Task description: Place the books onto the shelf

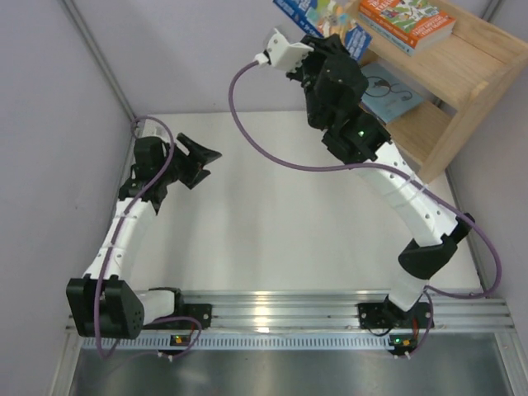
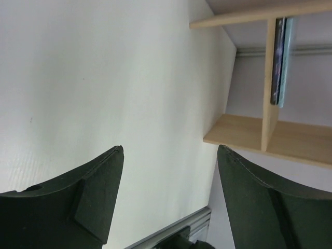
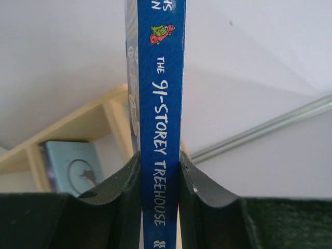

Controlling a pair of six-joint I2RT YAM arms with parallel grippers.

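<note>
Books lie on the shelf (image 1: pixel 470 74) in the overhead view, among them an orange book (image 1: pixel 408 21) on the top tier and a light-blue book (image 1: pixel 388 92) below it. Only the right wrist view shows the grip. There the right fingers (image 3: pixel 122 192) are clamped on the spine of a blue book (image 3: pixel 161 104), raised near the shelf. The left fingers (image 2: pixel 98 181) stand wide apart over the white surface (image 2: pixel 104 78), holding nothing.

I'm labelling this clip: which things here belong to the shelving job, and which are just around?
Job: blue book in the right hand; orange book; light-blue book; other books on the shelf; wooden shelf.
Just around: purple cable; metal rail.
</note>
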